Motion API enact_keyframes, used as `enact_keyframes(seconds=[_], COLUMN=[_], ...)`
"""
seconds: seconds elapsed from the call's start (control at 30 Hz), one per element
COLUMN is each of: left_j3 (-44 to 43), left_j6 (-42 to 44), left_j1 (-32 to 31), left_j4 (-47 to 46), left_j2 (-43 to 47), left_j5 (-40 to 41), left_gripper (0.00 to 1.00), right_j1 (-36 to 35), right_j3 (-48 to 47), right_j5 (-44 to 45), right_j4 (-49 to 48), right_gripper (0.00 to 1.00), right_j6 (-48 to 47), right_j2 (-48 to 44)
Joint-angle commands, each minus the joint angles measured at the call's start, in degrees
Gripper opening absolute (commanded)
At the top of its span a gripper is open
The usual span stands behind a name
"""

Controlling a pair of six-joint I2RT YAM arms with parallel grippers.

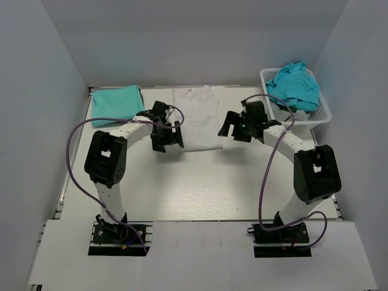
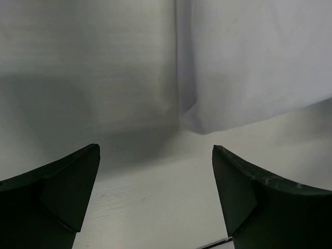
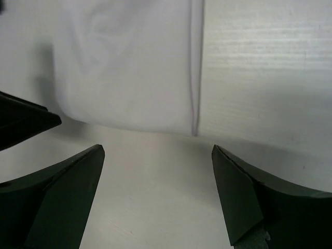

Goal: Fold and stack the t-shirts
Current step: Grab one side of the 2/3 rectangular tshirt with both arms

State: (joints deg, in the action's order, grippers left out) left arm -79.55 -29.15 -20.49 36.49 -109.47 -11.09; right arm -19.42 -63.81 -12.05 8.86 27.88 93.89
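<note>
At the 2 near corners of the white t-shirt (image 1: 197,118), the left gripper (image 1: 169,145) and right gripper (image 1: 233,134) hang spread wide, gripping nothing.

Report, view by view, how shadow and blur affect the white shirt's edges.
Top external: even light, white t-shirt barely contrasts with the pale table. Left wrist: soft shadow left of the shirt, fingers dark, little detail. Right wrist: cloth softly out of focus, side edge readable, shadow under its lower edge.
</note>
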Motion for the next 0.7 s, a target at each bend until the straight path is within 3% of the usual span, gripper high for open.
enact_keyframes(seconds=[0.0,0.33,0.47,0.67], left_j3=[1.2,0.6,1.1,2.7], left_j6=[-1.5,-3.3,-3.3,-2.6], left_j1=[-1.7,-3.8,-3.8,-2.6], left_j4=[-0.9,0.5,-1.2,-7.0], left_j2=[1.9,-4.4,-2.3,3.2], left_j5=[1.5,4.5,1.2,-5.4], left_gripper=[0.98,0.83,0.83,0.92], right_j1=[-0.7,-2.3,-2.9,-3.5], right_j3=[0.1,-5.4,-6.4,-6.9], right_j5=[1.0,0.7,2.0,4.8], right_j4=[5.6,10.4,11.5,12.0], right_gripper=[0.90,0.90,0.90,0.90], right_j6=[-1.2,-1.0,-0.9,-0.7], right_j2=[1.6,11.1,12.4,12.5])
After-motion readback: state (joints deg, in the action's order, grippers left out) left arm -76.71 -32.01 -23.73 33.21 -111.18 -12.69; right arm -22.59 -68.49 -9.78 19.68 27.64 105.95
